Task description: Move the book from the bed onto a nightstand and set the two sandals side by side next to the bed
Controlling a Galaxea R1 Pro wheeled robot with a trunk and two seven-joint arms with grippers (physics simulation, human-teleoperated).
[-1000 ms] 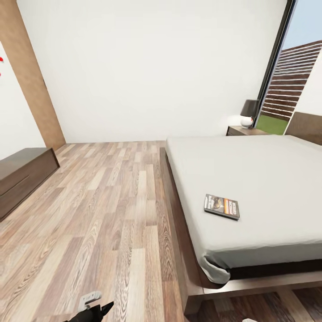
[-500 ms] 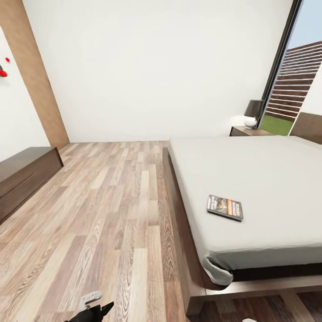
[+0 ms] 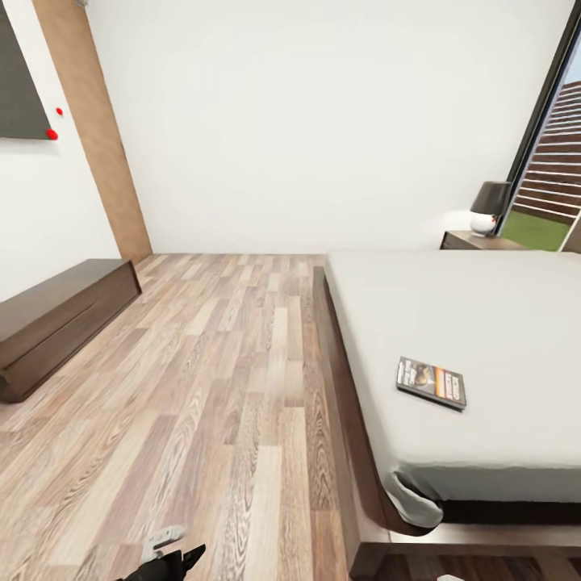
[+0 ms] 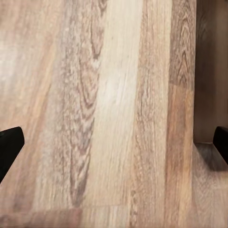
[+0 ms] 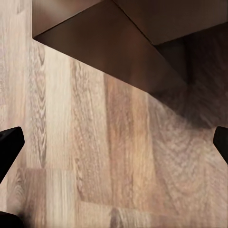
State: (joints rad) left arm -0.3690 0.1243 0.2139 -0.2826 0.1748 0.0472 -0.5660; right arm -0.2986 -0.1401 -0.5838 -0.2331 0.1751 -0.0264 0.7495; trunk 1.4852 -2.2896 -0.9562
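Low dark cabinet [image 3: 56,323] against left wall; wood-plank floor [image 3: 218,387] mid-frame; left gripper [image 3: 173,557] at bottom edge, fingers [image 4: 8,145] spread wide over bare floor; bed [image 3: 355,452] at right, book [image 3: 431,382] flat on grey mattress near the near edge; nightstand [image 3: 476,240] beyond, lamp [image 3: 488,206] on it; right gripper [image 5: 114,145] fingers wide, over floor beside bed frame.

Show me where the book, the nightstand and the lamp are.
book [image 3: 431,382], head view, middle of cover.
nightstand [image 3: 472,240], head view, its top.
lamp [image 3: 490,198], head view, dark shade.
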